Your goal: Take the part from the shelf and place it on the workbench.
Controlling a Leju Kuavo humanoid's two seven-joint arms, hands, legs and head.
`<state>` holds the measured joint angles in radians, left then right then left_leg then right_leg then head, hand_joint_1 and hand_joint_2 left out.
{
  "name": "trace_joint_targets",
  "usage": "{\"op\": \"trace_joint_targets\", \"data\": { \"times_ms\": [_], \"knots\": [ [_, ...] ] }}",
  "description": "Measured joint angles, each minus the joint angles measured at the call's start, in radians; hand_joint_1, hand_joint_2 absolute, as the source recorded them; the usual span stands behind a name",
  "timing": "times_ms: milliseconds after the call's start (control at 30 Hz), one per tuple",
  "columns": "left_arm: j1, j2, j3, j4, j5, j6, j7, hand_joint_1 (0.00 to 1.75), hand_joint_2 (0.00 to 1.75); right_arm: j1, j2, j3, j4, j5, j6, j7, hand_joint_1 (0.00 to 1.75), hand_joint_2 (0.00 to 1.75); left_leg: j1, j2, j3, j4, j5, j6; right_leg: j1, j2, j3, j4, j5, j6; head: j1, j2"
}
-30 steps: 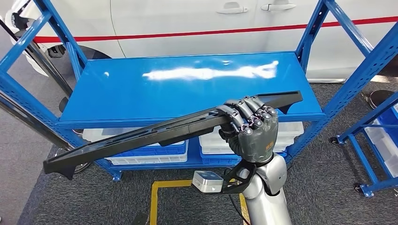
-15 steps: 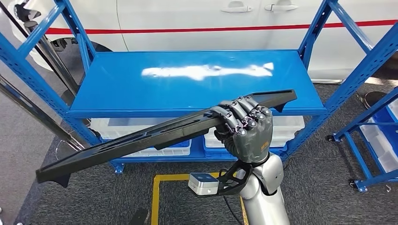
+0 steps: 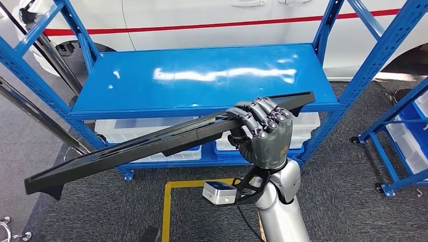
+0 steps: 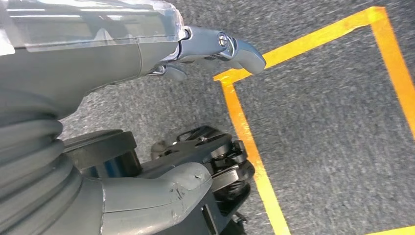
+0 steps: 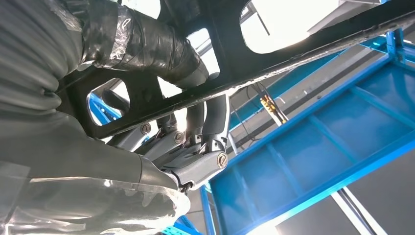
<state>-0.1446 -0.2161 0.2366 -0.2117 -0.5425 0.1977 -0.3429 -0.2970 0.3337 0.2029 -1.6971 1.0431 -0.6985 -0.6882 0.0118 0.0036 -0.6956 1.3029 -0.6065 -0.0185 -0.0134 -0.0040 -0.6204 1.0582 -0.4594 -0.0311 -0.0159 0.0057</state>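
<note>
The right hand (image 3: 265, 136) was clamped on the part (image 3: 166, 138), fingers curled over its upper edge and thumb under it. The left hand (image 4: 147, 63) hung over the carpet (image 4: 333, 122) by the yellow floor line (image 4: 244, 132), holding nothing; whether its fingers were spread or curled could not be judged.

Risk, as a judgement: the grip sat near one end of the part, so most of its length overhung to the robot's left with no support. That off-centre load could twist the part in the fingers and let the long end sag or slip. During a turn toward the workbench, the long end could also strike the shelf post (image 3: 35, 91).

The part was a long black strip, held in the air in front of the shelf (image 3: 202, 80) and clear of its blue top. It slanted from low at the robot's left to higher at the right, where a short end projected past the hand over the shelf's front edge. Behind the shelf stood a white car (image 3: 202, 15).
</note>
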Motion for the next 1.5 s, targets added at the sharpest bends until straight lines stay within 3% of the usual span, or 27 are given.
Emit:
{"op": "trace_joint_targets", "data": {
  "times_ms": [33, 133, 200, 300, 367, 433, 467, 500, 533, 600, 667, 700, 800, 833, 900, 967, 1000, 1067, 1100, 1167, 1200, 1267, 1300, 1367, 1433, 1467, 1500],
  "knots": [
    [0.000, 0.000, 0.000, 0.000, -0.001, 0.001, 0.001, 0.00, 1.75, -0.005, 0.001, 0.000, 0.004, -0.006, 0.000, 0.000, 1.75, 1.75, 0.000, 0.000, 0.021, -0.016, 0.014, 0.002, 0.001, 0.000, -0.007, 0.000, 0.006, 0.001, 0.000, 0.000],
    [-0.004, 0.002, 0.001, 0.000, -0.002, 0.004, 0.002, 0.00, 1.75, -0.023, 0.005, 0.000, 0.011, -0.023, 0.000, 0.000, 1.75, 1.75, -0.006, -0.002, 0.152, -0.214, 0.081, 0.021, 0.004, 0.000, -0.021, 0.000, 0.023, 0.006, 0.000, 0.000],
    [-0.007, 0.005, 0.002, 0.000, -0.004, 0.007, 0.002, 0.00, 1.75, -0.035, 0.008, 0.000, 0.014, -0.032, 0.000, 0.000, 1.75, 1.75, -0.014, -0.004, 0.190, -0.288, 0.091, 0.032, 0.001, -0.001, -0.025, -0.004, 0.036, 0.017, 0.000, 0.000],
    [-0.011, 0.009, 0.004, 0.000, -0.007, 0.010, 0.007, 0.00, 1.75, -0.045, 0.010, 0.000, 0.019, -0.037, 0.000, 0.000, 1.75, 1.75, -0.013, -0.001, 0.186, -0.311, 0.118, 0.046, 0.000, 0.000, -0.029, -0.010, 0.043, 0.036, 0.000, 0.000],
    [-0.015, 0.010, 0.004, 0.000, -0.013, 0.012, 0.011, 0.00, 1.75, -0.051, 0.010, 0.000, 0.019, -0.039, 0.000, 0.000, 1.75, 1.75, -0.007, 0.003, 0.175, -0.326, 0.143, 0.058, 0.001, 0.002, -0.049, 0.041, -0.015, 0.043, 0.001, 0.000],
    [-0.018, 0.011, 0.004, 0.000, -0.016, 0.012, 0.014, 0.00, 1.75, -0.055, 0.010, 0.000, 0.020, -0.041, 0.000, 0.000, 1.75, 1.75, -0.008, 0.006, 0.150, -0.321, 0.159, 0.062, -0.001, 0.003, -0.087, 0.161, -0.101, 0.049, 0.001, 0.000],
    [-0.018, 0.011, 0.004, 0.000, -0.016, 0.012, 0.015, 0.00, 1.75, -0.055, 0.010, 0.000, 0.020, -0.042, 0.000, 0.000, 1.75, 1.75, -0.008, 0.006, 0.137, -0.317, 0.165, 0.061, -0.001, 0.002, -0.100, 0.215, -0.124, 0.052, 0.000, 0.000],
    [-0.018, 0.011, 0.004, 0.000, -0.016, 0.012, 0.016, 0.00, 1.75, -0.055, 0.010, 0.000, 0.021, -0.042, 0.000, 0.000, 1.75, 1.75, -0.008, 0.007, 0.123, -0.311, 0.171, 0.060, -0.002, 0.002, -0.100, 0.244, -0.127, 0.055, 0.000, 0.000],
    [-0.018, 0.012, 0.004, 0.000, -0.018, 0.012, 0.017, 0.00, 1.75, -0.055, 0.010, 0.000, 0.021, -0.042, 0.000, 0.000, 1.75, 1.75, -0.008, 0.007, 0.110, -0.304, 0.175, 0.058, -0.003, 0.002, -0.082, 0.235, -0.109, 0.057, 0.000, 0.000],
    [-0.018, 0.012, 0.004, 0.000, -0.022, 0.012, 0.019, 0.00, 1.75, -0.058, 0.010, 0.000, 0.021, -0.041, 0.000, 0.000, 1.75, 1.75, -0.007, 0.007, 0.086, -0.286, 0.181, 0.052, -0.007, 0.002, -0.003, 0.129, -0.066, 0.058, 0.000, 0.000],
    [-0.020, 0.013, 0.004, 0.000, -0.027, 0.011, 0.023, 0.00, 1.75, -0.062, 0.011, 0.000, 0.020, -0.038, 0.000, 0.000, 1.75, 1.75, -0.008, 0.007, 0.067, -0.270, 0.187, 0.044, -0.004, 0.003, 0.057, 0.027, -0.054, 0.052, 0.000, 0.000],
    [-0.020, 0.014, 0.004, 0.000, -0.030, 0.010, 0.024, 0.00, 1.75, -0.065, 0.012, 0.000, 0.019, -0.037, 0.000, 0.000, 1.75, 1.75, -0.010, 0.007, 0.061, -0.265, 0.192, 0.038, -0.002, 0.004, 0.064, 0.007, -0.057, 0.048, 0.000, 0.000],
    [-0.024, 0.017, 0.004, 0.000, -0.041, 0.005, 0.028, 0.00, 1.75, -0.071, 0.014, 0.000, 0.018, -0.030, 0.000, 0.000, 1.75, 1.75, -0.008, 0.005, 0.047, -0.259, 0.196, 0.018, -0.001, 0.003, 0.052, -0.004, -0.037, 0.024, 0.000, 0.000],
    [-0.027, 0.018, 0.004, 0.000, -0.043, 0.004, 0.029, 0.00, 1.75, -0.074, 0.015, 0.000, 0.018, -0.025, 0.000, 0.001, 1.75, 1.75, -0.006, 0.004, 0.039, -0.244, 0.176, 0.012, -0.002, 0.002, 0.045, -0.007, -0.027, 0.015, 0.000, 0.000],
    [-0.036, 0.019, 0.004, 0.000, -0.048, 0.001, 0.029, 0.00, 1.75, -0.078, 0.018, 0.001, 0.018, -0.013, 0.000, 0.003, 1.75, 1.75, -0.001, 0.003, 0.015, -0.160, 0.094, 0.001, -0.003, -0.001, 0.025, -0.011, -0.008, 0.003, 0.000, 0.000],
    [-0.045, 0.019, 0.004, 0.000, -0.053, -0.003, 0.029, 0.00, 1.75, -0.080, 0.019, 0.001, 0.017, -0.003, 0.000, 0.005, 1.75, 1.75, 0.001, 0.003, -0.008, -0.039, 0.022, -0.005, -0.002, -0.002, -0.002, -0.010, 0.012, 0.000, 0.000, 0.000],
    [-0.049, 0.019, 0.003, 0.000, -0.056, -0.004, 0.030, 0.00, 1.75, -0.080, 0.019, 0.001, 0.016, 0.001, 0.000, 0.006, 1.75, 1.75, 0.001, 0.003, -0.007, -0.002, 0.014, -0.007, -0.002, -0.002, -0.016, -0.010, 0.023, 0.001, 0.000, 0.000],
    [-0.055, 0.019, 0.003, 0.000, -0.057, -0.005, 0.031, 0.00, 1.75, -0.080, 0.019, 0.001, 0.014, 0.003, 0.000, 0.007, 1.75, 1.75, 0.002, 0.003, 0.047, -0.042, 0.060, -0.005, -0.002, -0.002, -0.039, -0.008, 0.040, 0.004, 0.000, 0.000],
    [-0.057, 0.019, 0.002, 0.000, -0.058, -0.005, 0.031, 0.00, 1.75, -0.081, 0.019, 0.001, 0.012, 0.004, 0.000, 0.007, 1.75, 1.75, 0.002, 0.002, 0.094, -0.107, 0.086, -0.002, -0.003, -0.002, -0.047, -0.008, 0.048, 0.007, 0.000, 0.000],
    [-0.063, 0.019, 0.001, 0.000, -0.058, -0.006, 0.031, 0.00, 1.75, -0.084, 0.020, 0.002, 0.007, 0.008, 0.000, 0.007, 1.75, 1.75, -0.003, -0.002, 0.182, -0.245, 0.096, 0.007, -0.002, -0.002, -0.058, -0.009, 0.064, 0.017, 0.000, 0.000],
    [-0.065, 0.019, 0.000, 0.000, -0.058, -0.006, 0.030, 0.00, 1.75, -0.086, 0.020, 0.002, 0.006, 0.011, 0.000, 0.007, 1.75, 1.75, -0.006, -0.005, 0.204, -0.286, 0.089, 0.011, -0.002, -0.003, -0.061, -0.013, 0.073, 0.023, 0.000, 0.000],
    [-0.066, 0.019, 0.000, 0.000, -0.059, -0.006, 0.030, 0.00, 1.75, -0.088, 0.021, 0.003, 0.004, 0.017, 0.000, 0.008, 1.75, 1.75, -0.010, -0.006, 0.208, -0.315, 0.091, 0.021, -0.002, -0.002, -0.064, -0.024, 0.093, 0.036, 0.000, 0.000],
    [-0.066, 0.019, 0.000, 0.000, -0.060, -0.006, 0.030, 0.00, 1.75, -0.089, 0.021, 0.003, 0.004, 0.019, 0.000, 0.009, 1.75, 1.75, -0.008, -0.003, 0.203, -0.319, 0.103, 0.027, -0.002, -0.001, -0.068, -0.025, 0.089, 0.041, 0.000, 0.000],
    [-0.068, 0.018, -0.001, 0.000, -0.064, -0.008, 0.031, 0.00, 1.75, -0.090, 0.020, 0.003, 0.004, 0.021, 0.000, 0.011, 1.75, 1.75, -0.004, 0.003, 0.186, -0.327, 0.128, 0.045, 0.000, 0.003, -0.087, 0.021, 0.031, 0.048, 0.001, 0.000],
    [-0.069, 0.018, -0.002, 0.000, -0.068, -0.010, 0.033, 0.00, 1.75, -0.090, 0.020, 0.003, 0.004, 0.023, 0.000, 0.012, 1.75, 1.75, -0.005, 0.006, 0.161, -0.320, 0.144, 0.056, -0.001, 0.004, -0.121, 0.144, -0.066, 0.049, 0.001, 0.000],
    [-0.068, 0.017, -0.002, 0.000, -0.070, -0.011, 0.034, 0.00, 1.75, -0.089, 0.019, 0.003, 0.004, 0.023, 0.000, 0.012, 1.75, 1.75, -0.008, 0.006, 0.145, -0.314, 0.151, 0.057, 0.000, 0.003, -0.134, 0.209, -0.093, 0.049, 0.001, 0.000],
    [-0.068, 0.017, -0.002, 0.000, -0.070, -0.011, 0.036, 0.00, 1.75, -0.089, 0.019, 0.003, 0.004, 0.023, 0.000, 0.012, 1.75, 1.75, -0.010, 0.007, 0.129, -0.307, 0.158, 0.057, 0.000, 0.003, -0.136, 0.253, -0.098, 0.049, 0.001, 0.000]
  ]
}}
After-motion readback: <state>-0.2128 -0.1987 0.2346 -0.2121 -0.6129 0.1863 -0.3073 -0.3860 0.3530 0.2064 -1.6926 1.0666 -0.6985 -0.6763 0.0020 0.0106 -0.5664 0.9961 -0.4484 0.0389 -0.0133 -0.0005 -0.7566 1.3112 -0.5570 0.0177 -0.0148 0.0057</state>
